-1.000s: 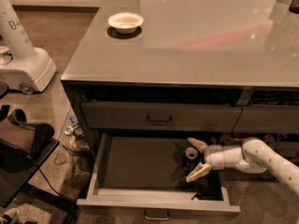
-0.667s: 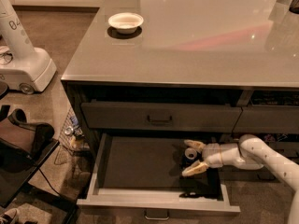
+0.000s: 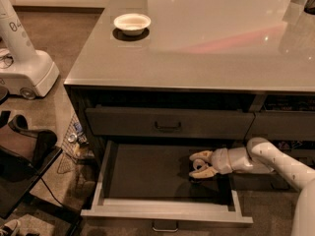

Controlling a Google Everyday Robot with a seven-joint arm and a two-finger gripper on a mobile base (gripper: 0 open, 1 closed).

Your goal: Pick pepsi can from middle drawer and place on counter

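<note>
One claw inside middle drawer; one white bowl on counter

Glossy grey counter bearing 1 white bowl near its far-left corner; below it, the gripper reaches into the open middle drawer.

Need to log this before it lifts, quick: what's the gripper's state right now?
Gripper: inside the pulled-out middle drawer, toward its right side; it is partly open and closing.
</note>
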